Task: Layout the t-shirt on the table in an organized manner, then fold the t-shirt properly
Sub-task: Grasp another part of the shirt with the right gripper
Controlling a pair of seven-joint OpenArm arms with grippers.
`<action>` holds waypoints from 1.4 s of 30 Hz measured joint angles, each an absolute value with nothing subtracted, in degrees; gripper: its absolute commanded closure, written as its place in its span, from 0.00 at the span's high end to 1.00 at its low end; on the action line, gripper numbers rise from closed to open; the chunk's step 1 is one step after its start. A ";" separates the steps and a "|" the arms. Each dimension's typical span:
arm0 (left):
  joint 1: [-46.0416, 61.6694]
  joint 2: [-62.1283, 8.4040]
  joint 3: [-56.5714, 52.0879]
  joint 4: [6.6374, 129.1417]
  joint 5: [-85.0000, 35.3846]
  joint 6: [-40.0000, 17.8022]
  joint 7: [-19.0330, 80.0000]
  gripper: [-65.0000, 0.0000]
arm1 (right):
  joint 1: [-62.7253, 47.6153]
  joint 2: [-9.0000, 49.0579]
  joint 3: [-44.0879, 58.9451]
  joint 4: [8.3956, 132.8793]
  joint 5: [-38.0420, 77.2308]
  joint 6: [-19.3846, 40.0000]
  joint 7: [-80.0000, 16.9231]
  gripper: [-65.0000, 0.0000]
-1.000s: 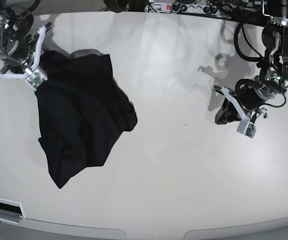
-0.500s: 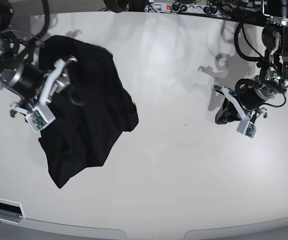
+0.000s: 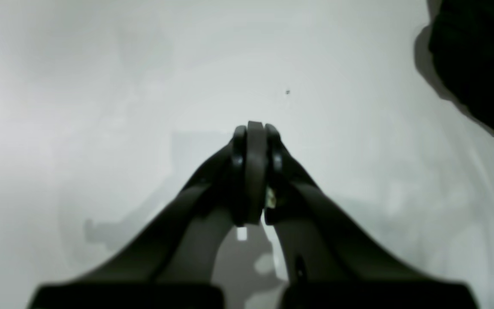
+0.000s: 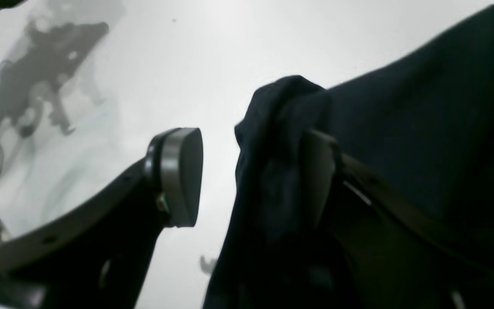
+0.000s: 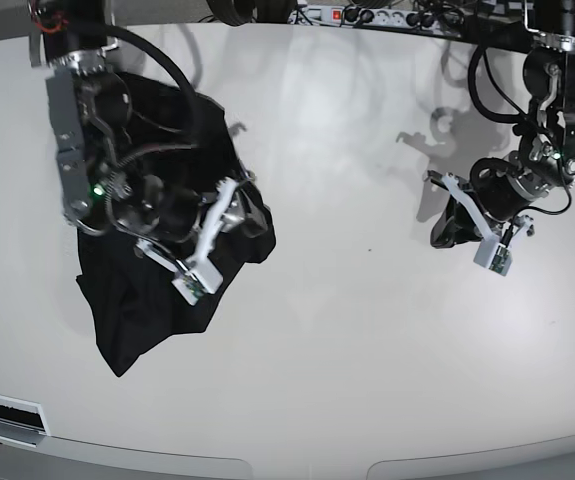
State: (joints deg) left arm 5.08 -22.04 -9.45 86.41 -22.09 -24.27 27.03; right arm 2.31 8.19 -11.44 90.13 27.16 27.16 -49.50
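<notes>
While looking down from the left wrist, found the left gripper [image 3: 253, 141] with its pads pressed together on nothing, hanging over bare table [image 3: 101, 86]. Caught only a dark corner of the shirt [image 3: 478, 51] at the upper right edge, cut off by the frame and well apart from the fingertips. Could not read any hem, sleeve or collar there.

Turning to the right wrist, saw the right gripper [image 4: 249, 176] spread apart, with one pad bare and bright over the table [image 4: 230, 43]. Saw the other finger uncovered in front of the dark shirt [image 4: 423, 128], which lay below and beyond it. Not pinched, so far as could be judged. Too dark and blurred to say which part of the garment that was.

From the base view, placed the shirt [image 5: 137, 300] in a crumpled heap on the left of the table [image 5: 347, 340], with its long axis running from the far edge toward the near one. Placed the right gripper [image 5: 187, 214] directly over the heap's right side, and the left gripper [image 5: 447, 190] far off to the right. Judged the right arm much the nearer for any spreading pull. Lost the middle of the heap behind that arm; found no label.
</notes>
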 measured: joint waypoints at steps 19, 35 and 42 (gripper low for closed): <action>5.06 -21.98 -9.45 86.41 -22.09 -24.25 26.83 0.00 | 12.75 1.96 -24.27 63.83 8.14 18.22 -40.51 0.00; 4.93 -22.09 -9.45 86.41 -22.09 -24.43 26.81 0.00 | -10.07 23.16 -24.64 117.49 26.81 40.01 -59.07 0.00; 4.95 -22.06 -9.45 86.41 -22.06 -24.34 26.92 0.00 | -12.16 33.06 -21.91 117.49 4.71 23.00 -51.70 0.00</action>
State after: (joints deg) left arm 4.95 -22.06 -9.45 86.41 -22.06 -24.34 26.92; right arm -12.16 33.06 -21.91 117.49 4.71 23.00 -51.70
